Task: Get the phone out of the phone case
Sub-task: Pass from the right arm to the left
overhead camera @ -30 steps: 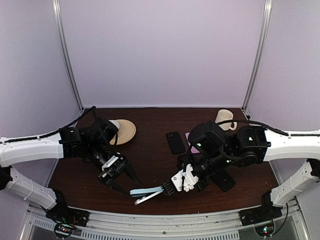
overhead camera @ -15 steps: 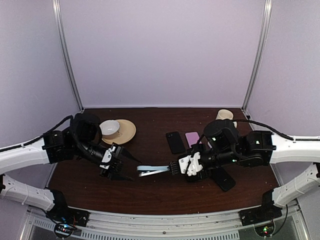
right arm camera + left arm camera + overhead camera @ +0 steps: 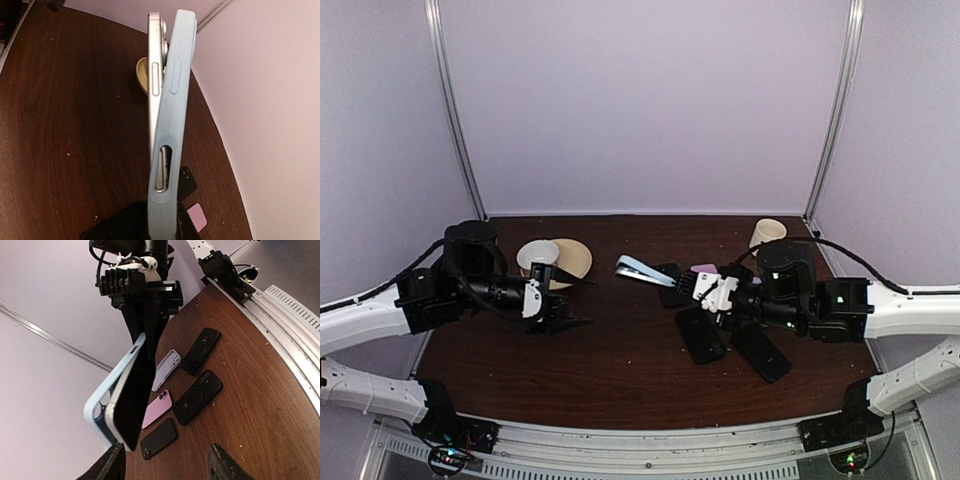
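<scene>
Phone (image 3: pixel 154 80) and case (image 3: pixel 170 125) jut from clamped right gripper (image 3: pixel 667 279), raised; left gripper (image 3: pixel 578 304) faces them, spread wide.

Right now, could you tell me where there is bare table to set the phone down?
The dark wooden table is bare along its near edge and in the middle, between the tan round plate and the flat black phones or cases. It is crowded on the right, around them and the pink one.

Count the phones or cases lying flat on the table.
5, clustered by the right arm: pale lilac case; glossy black ring-marked slab beside it; second glossy black slab next to that; pink slab; matte black slab nearest the left arm. More may be hidden.
</scene>
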Tool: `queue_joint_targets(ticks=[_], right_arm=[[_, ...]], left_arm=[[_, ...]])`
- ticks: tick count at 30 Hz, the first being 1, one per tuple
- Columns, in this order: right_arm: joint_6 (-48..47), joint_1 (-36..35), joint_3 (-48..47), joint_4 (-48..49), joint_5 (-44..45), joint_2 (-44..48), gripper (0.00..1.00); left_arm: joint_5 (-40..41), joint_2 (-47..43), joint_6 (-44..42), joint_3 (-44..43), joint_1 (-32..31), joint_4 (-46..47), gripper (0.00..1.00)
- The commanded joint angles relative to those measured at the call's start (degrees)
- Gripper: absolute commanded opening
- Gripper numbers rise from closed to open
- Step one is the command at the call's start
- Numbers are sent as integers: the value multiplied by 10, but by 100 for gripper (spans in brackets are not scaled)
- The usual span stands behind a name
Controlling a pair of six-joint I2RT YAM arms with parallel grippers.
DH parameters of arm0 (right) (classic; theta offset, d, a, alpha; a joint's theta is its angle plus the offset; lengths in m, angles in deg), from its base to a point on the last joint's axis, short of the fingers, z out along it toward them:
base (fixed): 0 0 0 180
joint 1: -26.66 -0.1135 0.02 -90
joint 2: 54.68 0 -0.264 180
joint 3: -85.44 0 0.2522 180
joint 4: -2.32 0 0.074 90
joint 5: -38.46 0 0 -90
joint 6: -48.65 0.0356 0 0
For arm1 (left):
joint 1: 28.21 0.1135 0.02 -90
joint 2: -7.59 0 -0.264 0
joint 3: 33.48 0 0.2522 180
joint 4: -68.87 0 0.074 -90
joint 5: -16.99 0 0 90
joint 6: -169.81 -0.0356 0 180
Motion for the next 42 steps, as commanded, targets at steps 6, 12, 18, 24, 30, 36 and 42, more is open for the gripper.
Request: queue_joint_targets(ticks=[6, 12, 18, 24, 30, 36, 42], right_arm=[[58, 7, 2, 125, 30, 17, 0], [53, 8, -4, 115, -21, 17, 0], [33, 8, -13, 87, -50, 5, 0], [24, 7, -23, 65, -86, -8, 0], [22, 4, -39, 55, -107, -20, 0], [15, -1, -47, 55, -117, -27, 0], [10, -4, -49, 53, -123, -29, 0]], left_arm=[[-64, -3, 17, 1, 15, 18, 50], [-100, 4, 18, -2, 15, 10, 41], [-88, -3, 27, 7, 15, 40, 43], [-54, -9, 15, 16, 15, 58, 47], [-65, -8, 14, 16, 15, 56, 44], [-80, 0, 11, 11, 15, 45, 42], [-76, -1, 10, 11, 15, 48, 43]])
